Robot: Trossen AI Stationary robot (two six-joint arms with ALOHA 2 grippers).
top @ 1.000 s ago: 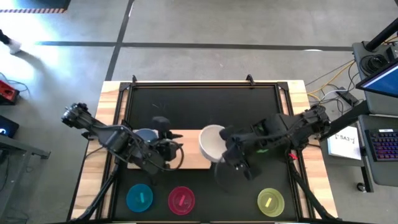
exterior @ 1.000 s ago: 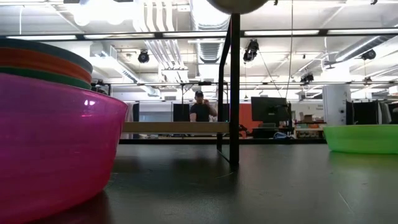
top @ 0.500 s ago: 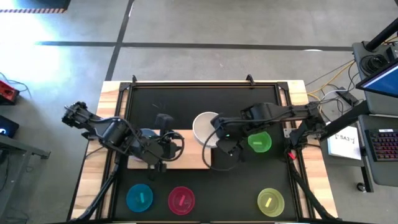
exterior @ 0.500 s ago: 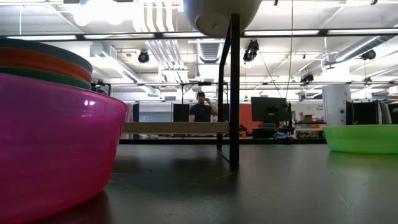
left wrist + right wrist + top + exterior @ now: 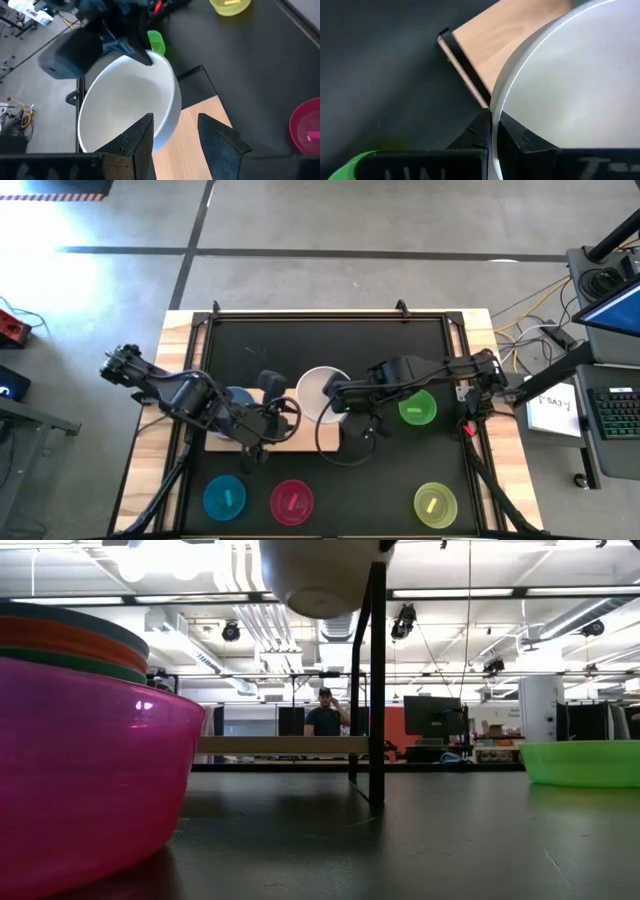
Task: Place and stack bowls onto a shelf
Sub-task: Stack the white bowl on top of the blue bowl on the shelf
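Carried leftward, our right gripper [image 5: 335, 394] pinches the white bowl [image 5: 318, 392] rim over the shelf [image 5: 492, 40]; it could slip

Bright overhead ceiling lights [image 5: 170, 560] glare in the low view, where the near magenta bowl [image 5: 85, 775] looms blurred.

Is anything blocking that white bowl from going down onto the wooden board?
Nothing visible does. The right pincer holds the white bowl by its rim above the shelf, whose near end looks bare; the left pincer hovers close beside it.
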